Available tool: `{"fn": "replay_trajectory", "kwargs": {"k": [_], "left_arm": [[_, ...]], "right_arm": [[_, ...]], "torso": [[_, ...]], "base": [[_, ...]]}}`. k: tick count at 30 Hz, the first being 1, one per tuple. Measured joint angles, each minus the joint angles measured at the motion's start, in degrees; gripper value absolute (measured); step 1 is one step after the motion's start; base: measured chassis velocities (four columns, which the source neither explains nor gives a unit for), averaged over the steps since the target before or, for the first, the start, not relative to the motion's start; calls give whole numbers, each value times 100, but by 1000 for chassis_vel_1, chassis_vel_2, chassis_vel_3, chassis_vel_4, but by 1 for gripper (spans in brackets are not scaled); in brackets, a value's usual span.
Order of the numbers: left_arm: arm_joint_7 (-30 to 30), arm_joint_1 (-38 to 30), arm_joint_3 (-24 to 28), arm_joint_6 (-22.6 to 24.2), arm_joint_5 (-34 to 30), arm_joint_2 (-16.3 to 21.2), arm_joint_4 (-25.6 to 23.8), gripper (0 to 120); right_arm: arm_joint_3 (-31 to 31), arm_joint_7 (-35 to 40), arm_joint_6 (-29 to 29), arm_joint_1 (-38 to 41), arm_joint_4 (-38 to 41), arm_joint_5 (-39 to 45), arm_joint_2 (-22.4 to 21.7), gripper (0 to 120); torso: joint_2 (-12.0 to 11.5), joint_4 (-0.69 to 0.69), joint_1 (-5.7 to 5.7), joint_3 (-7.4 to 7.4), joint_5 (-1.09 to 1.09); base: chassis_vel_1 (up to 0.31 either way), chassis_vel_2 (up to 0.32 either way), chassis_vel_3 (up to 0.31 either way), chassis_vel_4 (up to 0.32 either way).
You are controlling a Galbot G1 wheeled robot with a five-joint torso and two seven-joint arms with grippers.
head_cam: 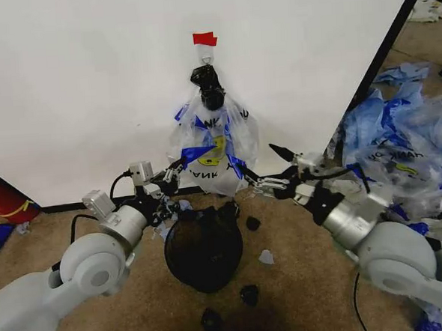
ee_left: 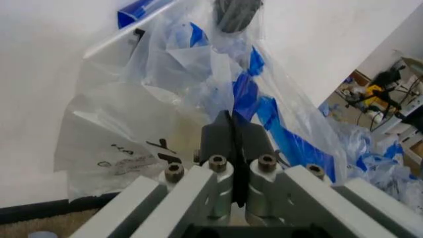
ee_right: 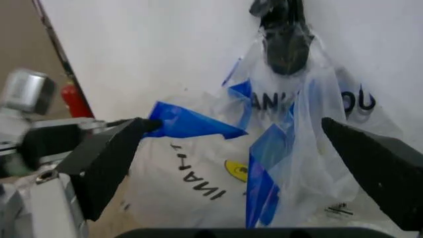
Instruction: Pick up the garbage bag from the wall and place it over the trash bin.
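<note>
On the white wall (head_cam: 88, 83), under a red tape strip (head_cam: 204, 39), a bundle of see-through bags hangs from a hook by a black knot (head_cam: 209, 85). The front garbage bag (head_cam: 213, 162) has blue trim, black lettering and a yellow smiley. My left gripper (head_cam: 178, 169) (ee_left: 231, 121) is shut on its blue handle (ee_right: 191, 125), holding it out from the bundle. To the bag's right my right gripper (head_cam: 260, 164) (ee_right: 238, 129) stands open, fingers (ee_right: 106, 163) spread near the bag without touching it. The black mesh trash bin (head_cam: 203, 249) sits on the floor below.
A big heap of blue-and-clear bags (head_cam: 407, 139) lies at the right past the wall's black edge (head_cam: 393, 42). Black scraps (head_cam: 249, 293) and small plastic bits dot the brown carpet around the bin. A red object (head_cam: 1, 198) sits low at the left.
</note>
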Motion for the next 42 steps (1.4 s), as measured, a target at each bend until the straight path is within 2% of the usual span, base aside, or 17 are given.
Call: {"fn": "replay_trajectory", "kwargs": {"k": [2,5,10,14,17,21,25,34,41,42], "left_arm": [[-4,16,-30,0,0,6,-9,0],[-6,78,-101,-1,0,9,-24,0],[-8,186,-188,-22,28,6,-54,0],[-7,221,-225,-48,47,2,-52,0],[-3,232,-232,-80,72,-31,-37,0],[2,244,-230,-95,110,-82,-12,0],[12,248,-203,-120,158,-127,54,0],[23,230,-175,-138,183,-165,115,0],[23,233,-105,-166,249,-220,135,0],[23,233,-105,-166,249,-220,135,0]], "right_arm": [[-561,318,-190,648,-144,149,294,99],[-1074,603,-357,1208,-345,302,687,98],[-1462,966,-672,1584,-472,377,1025,97],[-1714,1231,-895,1817,-525,433,1203,88],[-1970,1506,-1064,2088,-639,468,1366,87],[-2065,1715,-1205,2221,-726,521,1468,86],[-2078,2037,-1453,2268,-740,643,1550,76],[-2090,2370,-1722,2257,-665,660,1500,67],[-2075,2559,-1820,2199,-680,656,1496,42],[-2075,2559,-1820,2199,-680,656,1496,42]], "torso": [[0,1,0,0,-3],[0,2,0,0,-2],[0,0,0,0,-3],[0,-1,0,0,0],[0,1,0,0,-2],[0,0,0,0,-2],[0,0,0,0,-1],[0,0,0,0,-1],[0,0,0,0,-1],[0,0,0,0,-1]], "base": [[0,0,0,0],[0,0,0,0],[0,0,0,0],[0,0,0,0],[0,0,0,0],[0,0,0,0],[0,0,0,0],[0,0,0,0],[0,0,0,0],[0,0,0,0]]}}
